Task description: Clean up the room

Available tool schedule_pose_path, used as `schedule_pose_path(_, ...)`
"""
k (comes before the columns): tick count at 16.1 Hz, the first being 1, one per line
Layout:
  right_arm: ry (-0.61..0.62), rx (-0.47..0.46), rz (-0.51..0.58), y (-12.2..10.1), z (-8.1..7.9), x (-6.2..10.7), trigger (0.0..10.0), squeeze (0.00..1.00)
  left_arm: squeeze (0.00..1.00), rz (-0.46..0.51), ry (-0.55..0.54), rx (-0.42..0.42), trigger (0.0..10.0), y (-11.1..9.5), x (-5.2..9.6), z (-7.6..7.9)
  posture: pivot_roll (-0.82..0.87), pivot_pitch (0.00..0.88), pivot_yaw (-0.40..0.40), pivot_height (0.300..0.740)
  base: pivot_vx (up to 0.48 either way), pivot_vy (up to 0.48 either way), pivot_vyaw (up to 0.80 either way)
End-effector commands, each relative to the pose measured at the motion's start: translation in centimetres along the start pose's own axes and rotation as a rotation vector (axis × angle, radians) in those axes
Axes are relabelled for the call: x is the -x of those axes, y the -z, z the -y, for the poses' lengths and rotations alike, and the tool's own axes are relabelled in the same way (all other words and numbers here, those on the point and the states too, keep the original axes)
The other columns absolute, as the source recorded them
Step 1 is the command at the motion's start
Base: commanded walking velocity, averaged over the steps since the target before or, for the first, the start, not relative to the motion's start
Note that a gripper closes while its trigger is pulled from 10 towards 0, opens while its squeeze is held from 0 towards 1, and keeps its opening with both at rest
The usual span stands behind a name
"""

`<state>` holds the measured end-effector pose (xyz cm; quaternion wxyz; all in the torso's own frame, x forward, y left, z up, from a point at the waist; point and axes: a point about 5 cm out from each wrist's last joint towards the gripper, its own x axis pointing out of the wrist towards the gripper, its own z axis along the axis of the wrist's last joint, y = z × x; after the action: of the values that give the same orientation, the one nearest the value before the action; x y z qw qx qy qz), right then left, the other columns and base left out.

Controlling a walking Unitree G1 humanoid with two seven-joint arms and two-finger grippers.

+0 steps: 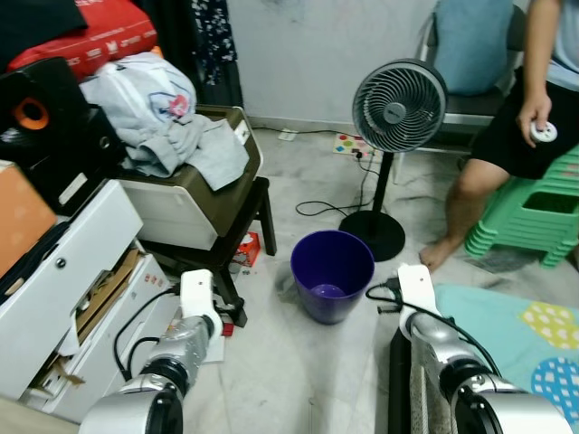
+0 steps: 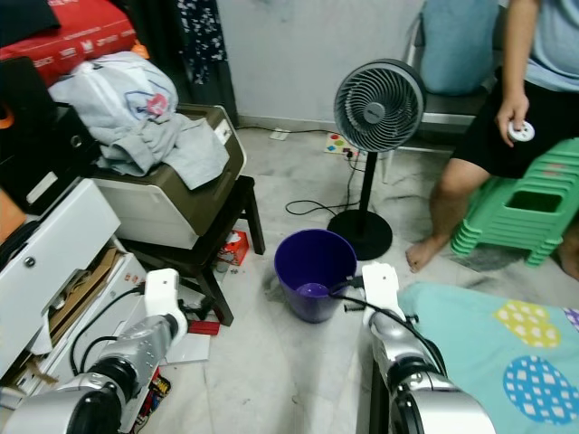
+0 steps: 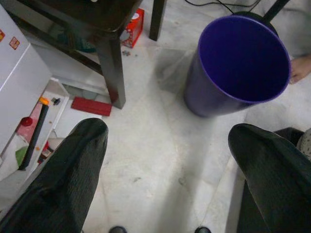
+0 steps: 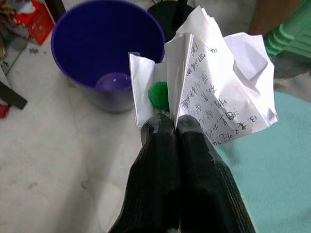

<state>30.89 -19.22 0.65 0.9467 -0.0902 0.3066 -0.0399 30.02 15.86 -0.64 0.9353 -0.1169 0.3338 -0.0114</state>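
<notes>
The right gripper has its fingers pinched together on a crumpled sheet of paper covered in handwriting (a line numbered "13" is legible, the rest is not), holding it just beside the rim of the purple bin on the marble floor. The left gripper hovers with fingers spread apart, empty, above the floor near the same bin.

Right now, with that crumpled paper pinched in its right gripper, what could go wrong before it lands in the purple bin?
1. The right gripper grips only an edge of the crumpled paper, short of the purple bin; released here, it might land on the floor.
2. A small green ball sits in the folds and could roll out.
3. The fan's cord and base lie beside the bin; a step forward could snag them.
</notes>
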Motion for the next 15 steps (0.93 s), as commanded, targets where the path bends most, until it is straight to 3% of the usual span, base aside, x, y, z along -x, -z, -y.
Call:
schedule_pose_path(1,-0.017,-0.024,0.043,-1.3,-0.7,-0.1,10.0,0.0,0.0,0.018,-0.011,0.025,10.0,-0.3,0.1,-0.6,-0.13,0.0,0.049,0.74,0.0,0.0,-0.8)
schedule_pose_path(6,-0.039,-0.035,0.054,-1.9,-1.3,-0.2,10.0,0.0,0.0,0.061,0.004,0.064,10.0,-1.3,0.1,-0.8,-0.12,0.0,0.053,0.74,0.0,0.0,-0.72)
schedule_pose_path(11,-0.047,-0.022,0.057,-2.0,-1.5,-0.2,10.0,0.0,0.0,0.059,-0.001,0.084,10.0,-1.2,0.2,-1.2,-0.11,0.0,0.05,0.74,0.0,0.0,0.0)
schedule_pose_path(15,-0.051,-0.007,0.059,-2.1,-1.6,-0.2,10.0,0.0,0.0,0.064,0.01,0.082,10.0,-1.3,0.1,-1.0,-0.11,0.0,0.048,0.74,0.247,0.0,0.0)
